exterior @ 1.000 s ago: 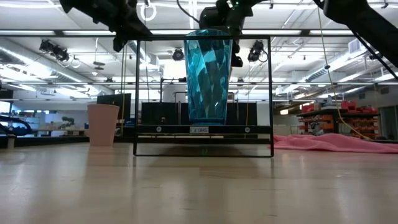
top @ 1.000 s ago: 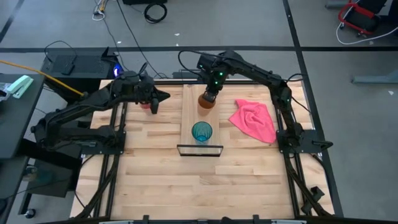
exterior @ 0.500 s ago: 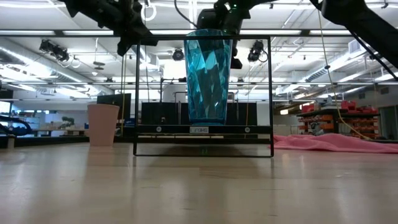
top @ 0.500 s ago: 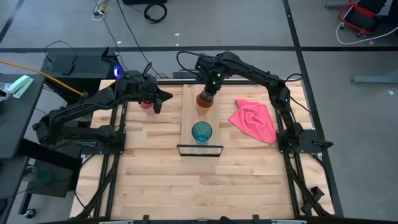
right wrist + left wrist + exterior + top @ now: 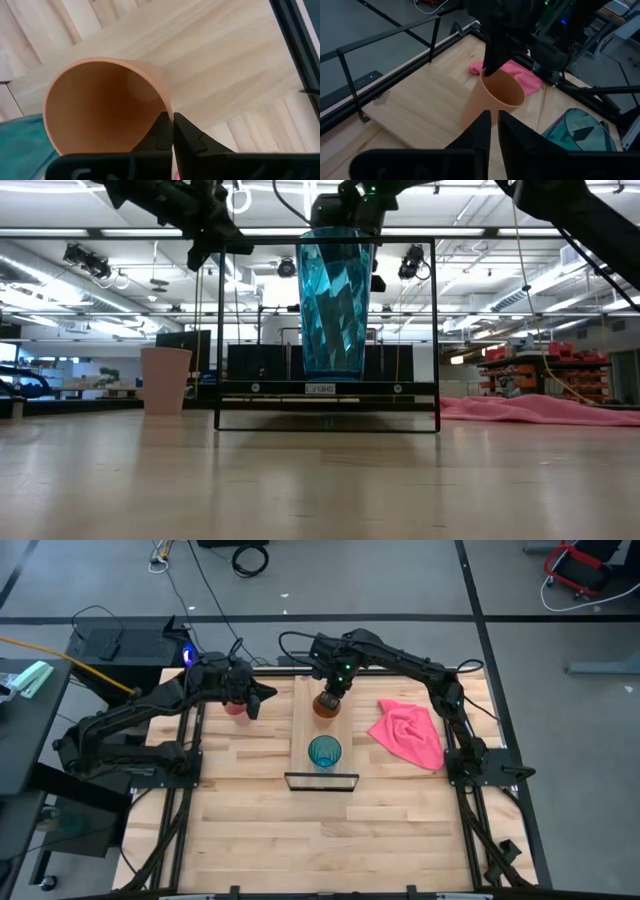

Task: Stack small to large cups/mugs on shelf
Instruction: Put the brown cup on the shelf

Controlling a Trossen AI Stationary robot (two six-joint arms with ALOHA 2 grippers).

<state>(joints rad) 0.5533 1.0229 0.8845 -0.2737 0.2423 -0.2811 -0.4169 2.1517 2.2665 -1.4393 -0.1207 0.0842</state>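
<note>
The orange cup [image 5: 325, 705] is over the far part of the light-wood shelf [image 5: 305, 730], in my right gripper [image 5: 335, 690], which is shut on it. The teal cup [image 5: 324, 752] stands upright on the shelf's near part, by the black frame [image 5: 321, 781]; in the low view the teal cup [image 5: 335, 300] hides the orange one. The pink cup [image 5: 165, 380] stands on the tabletop left of the shelf. My left gripper [image 5: 255, 700] hovers shut above and beside it, touching nothing, and its wrist view looks at the orange cup [image 5: 492, 100]. My right gripper holds the orange cup by its rim [image 5: 167, 107], one finger [image 5: 161, 127] inside the cup and the other outside, the wall pinched between them. It comes from above, pointing down [image 5: 490, 65]. The cup is mouth-up, slightly tilted; I cannot tell whether its base touches the shelf.
A crumpled pink cloth [image 5: 410, 732] lies on the tabletop right of the shelf, under the right arm. The shelf's black frame rises around the teal cup [image 5: 435, 330]. Bare wooden tabletop [image 5: 320, 835] stretches along the near side.
My right gripper has carried the orange cup a little toward the table's left over the far part of the shelf, still shut on its rim. My left gripper has drifted slightly to the right, toward the shelf. The teal and pink cups have stayed put.
</note>
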